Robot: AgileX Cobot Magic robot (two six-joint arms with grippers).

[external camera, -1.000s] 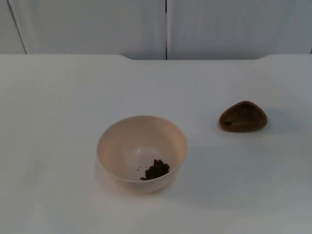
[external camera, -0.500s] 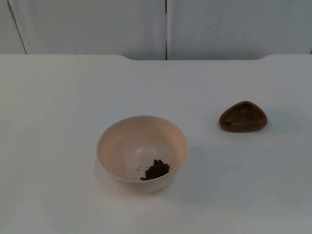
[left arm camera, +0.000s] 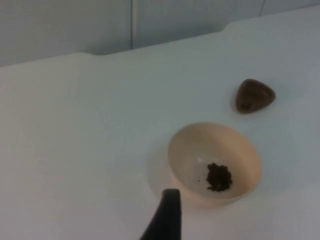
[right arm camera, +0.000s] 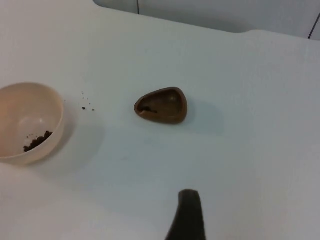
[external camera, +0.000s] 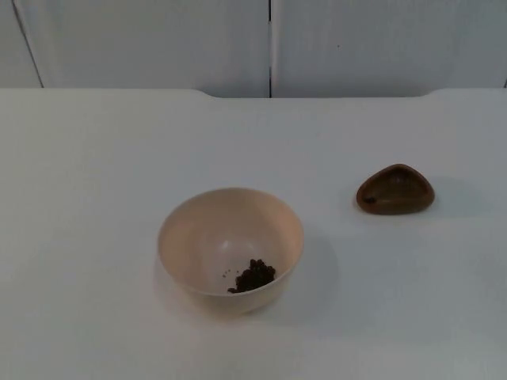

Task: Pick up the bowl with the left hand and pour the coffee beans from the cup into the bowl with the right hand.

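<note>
You have the cream bowl [external camera: 230,247] standing upright on the white tabletop [external camera: 95,158], with a small dark heap of coffee beans [external camera: 253,276] lying at its bottom, on the side nearest the camera in the top view. The brown cup [external camera: 395,190] sits on the tabletop well apart from the bowl, toward the right arm's side and a little nearer the grey partition wall [external camera: 158,43]. Its rim is a rounded triangle, and you can see only a dark speck or two inside it. A few loose crumbs [right arm camera: 88,107] lie on the tabletop between bowl and cup, close to the bowl.

Your left claw [left arm camera: 165,220] hangs above the tabletop just short of the bowl, touching nothing; one black fingertip is all you see of it, so whether it is spread or pressed together cannot be told. Your right claw [right arm camera: 187,215] hovers above bare tabletop, apart from the cup, also holding nothing, and again with a single fingertip visible its state cannot be told. Both bowl and cup rest free on the tabletop.
</note>
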